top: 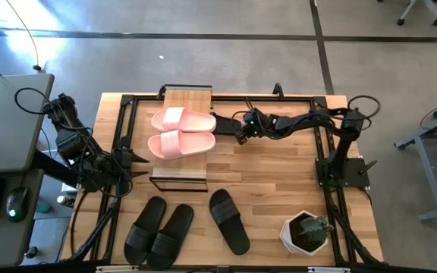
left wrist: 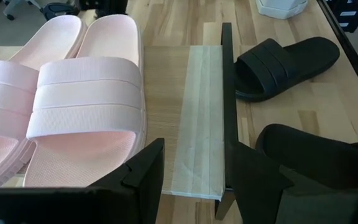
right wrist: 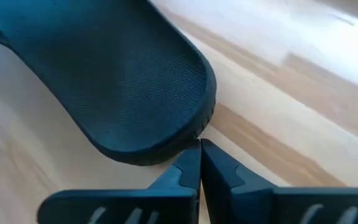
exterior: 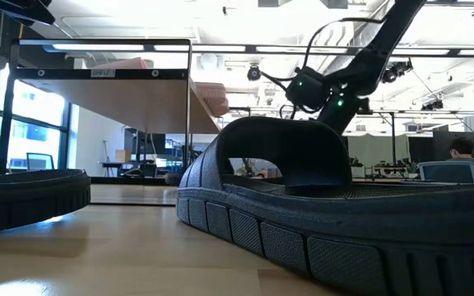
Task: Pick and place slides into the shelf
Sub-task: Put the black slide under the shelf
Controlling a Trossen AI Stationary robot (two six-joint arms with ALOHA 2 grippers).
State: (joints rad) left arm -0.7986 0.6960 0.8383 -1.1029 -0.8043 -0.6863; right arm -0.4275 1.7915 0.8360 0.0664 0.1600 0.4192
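A pale pink pair of slides (top: 182,131) lies side by side on the plank top of the shelf (top: 182,176), straps toward the left arm. Three black slides (top: 228,220) rest on the counter (top: 279,178) in front of the shelf, beside a white pot (top: 303,234) holding a small green plant (top: 313,225). The left tool (left wrist: 191,180) sits at the shelf's left edge, jaws standing partly open with nothing between them. The right tool (right wrist: 199,163), jaws pressed together, tips touching the rim of a black slide (right wrist: 123,74) beside the shelf. A label on the shelf's edge reads "SHELF".
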